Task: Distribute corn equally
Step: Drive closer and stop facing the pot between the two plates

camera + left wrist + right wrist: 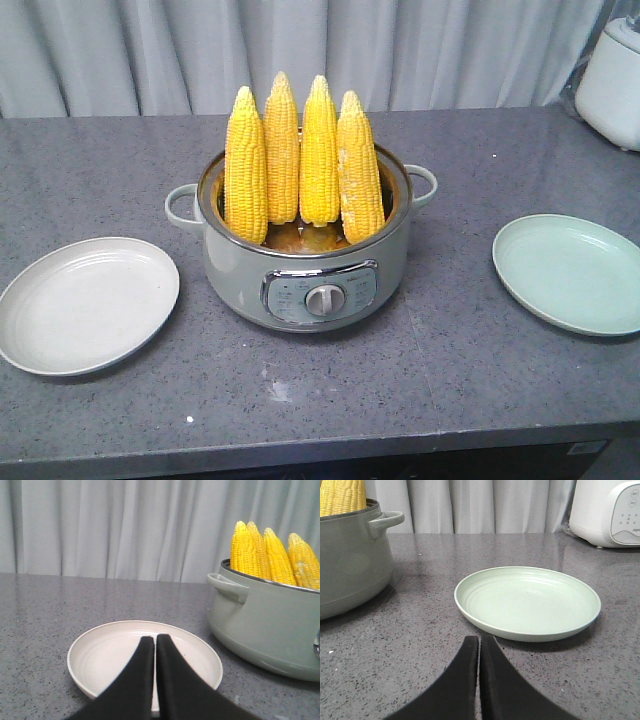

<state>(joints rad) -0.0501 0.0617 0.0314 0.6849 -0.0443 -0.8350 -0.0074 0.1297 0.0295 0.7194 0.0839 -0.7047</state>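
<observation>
Several yellow corn cobs (300,160) stand upright, tips up, in a pale green electric pot (305,270) at the table's middle; the cobs also show in the left wrist view (272,555). A white plate (88,303) lies left of the pot and a pale green plate (570,270) lies right of it, both bare. My left gripper (155,639) is shut with nothing in it, its tips over the near part of the white plate (110,652). My right gripper (479,640) is shut and holds nothing, just short of the green plate (527,602). Neither gripper shows in the front view.
A white rice cooker (612,85) stands at the back right corner, also seen in the right wrist view (607,510). A grey curtain (300,50) hangs behind the grey speckled table (450,380). The pot has side handles (182,208) and a front control dial (322,299).
</observation>
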